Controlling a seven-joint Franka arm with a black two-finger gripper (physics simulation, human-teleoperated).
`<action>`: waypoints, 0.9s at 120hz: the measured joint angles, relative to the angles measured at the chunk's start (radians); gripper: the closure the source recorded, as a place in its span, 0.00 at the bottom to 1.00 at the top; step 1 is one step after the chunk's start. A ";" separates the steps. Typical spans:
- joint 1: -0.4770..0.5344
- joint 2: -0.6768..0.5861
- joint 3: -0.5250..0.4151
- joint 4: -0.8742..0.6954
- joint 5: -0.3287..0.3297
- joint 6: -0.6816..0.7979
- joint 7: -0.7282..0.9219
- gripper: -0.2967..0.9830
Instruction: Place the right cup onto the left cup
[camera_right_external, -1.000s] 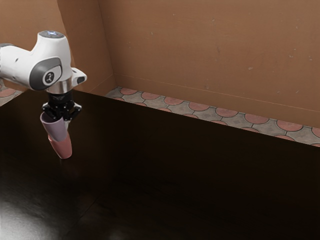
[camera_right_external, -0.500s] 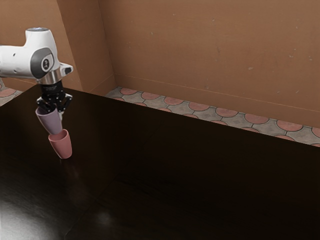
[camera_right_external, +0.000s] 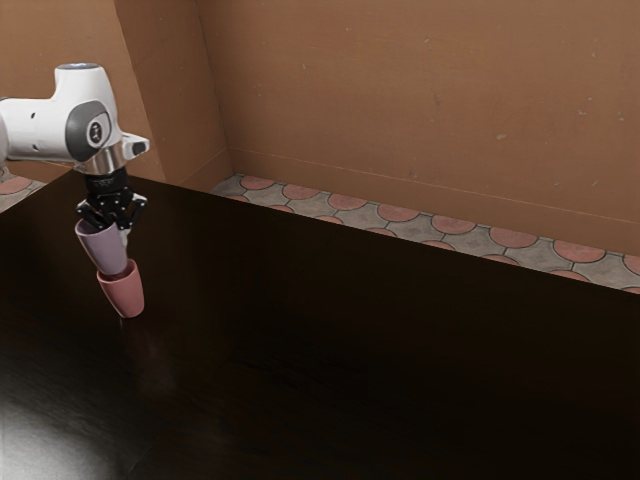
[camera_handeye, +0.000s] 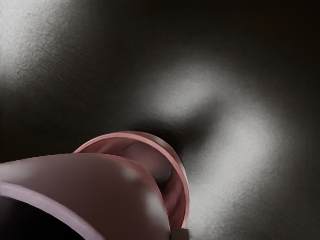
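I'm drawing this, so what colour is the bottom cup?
The tapered bottom cup is plain pinkish red, seen best in the exterior view.

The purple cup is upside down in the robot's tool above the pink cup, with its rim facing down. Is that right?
Not quite: the purple cup is upright though a little tilted, its rim facing up, as the exterior view shows. The rest is right: it is in the robot's tool, above the pink cup.
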 joint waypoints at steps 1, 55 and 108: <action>0.001 0.000 0.000 0.000 0.000 0.000 0.001 0.84; -0.001 0.007 0.000 0.000 -0.001 0.006 0.033 0.83; -0.056 -0.106 -0.010 0.039 0.001 -0.057 0.054 0.33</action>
